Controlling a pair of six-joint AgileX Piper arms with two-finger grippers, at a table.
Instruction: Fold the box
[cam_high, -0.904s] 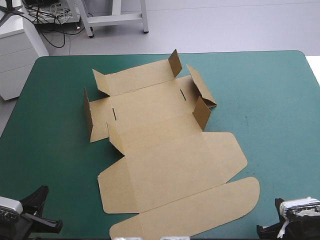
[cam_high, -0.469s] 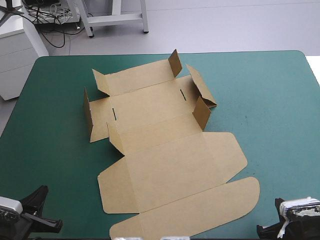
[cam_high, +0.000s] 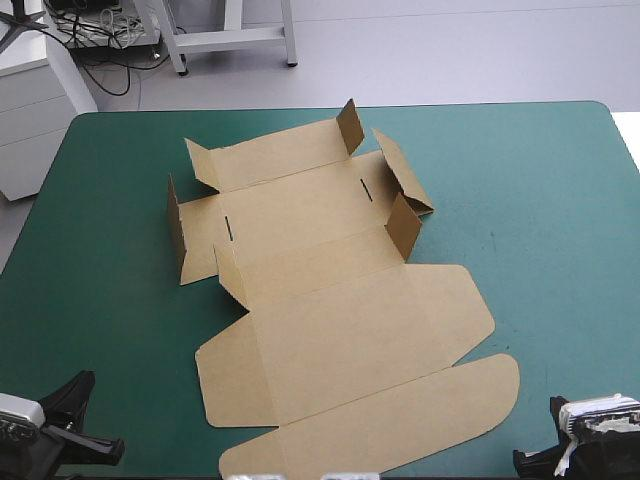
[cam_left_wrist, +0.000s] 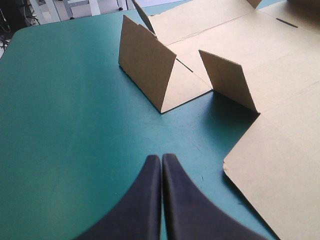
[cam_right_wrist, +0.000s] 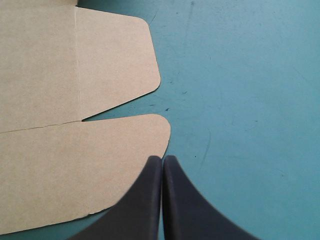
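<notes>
High view: the box (cam_high: 330, 300) is lying mostly flat on the teal-green cover (cam_high: 540, 200), with small flaps standing at its far end. Left wrist: the left gripper (cam_left_wrist: 161, 159) is sitting pinched shut and empty, with an upright flap (cam_left_wrist: 147, 62) ahead of it, so it is likely needing to open before reaching in. Right wrist: the right gripper (cam_right_wrist: 162, 160) is closed on nothing, tips just beside the rounded lid flap (cam_right_wrist: 75, 165), and should be catching that edge from below.

No text, label, brand, number or sign can be read in any of the views. The brown box (cam_high: 330, 330) shows only plain, unprinted board on every panel and flap that faces the cameras. The teal-green cover of the table (cam_high: 540, 200) is a plain surface with a few faint scuffs that form no letters.
</notes>
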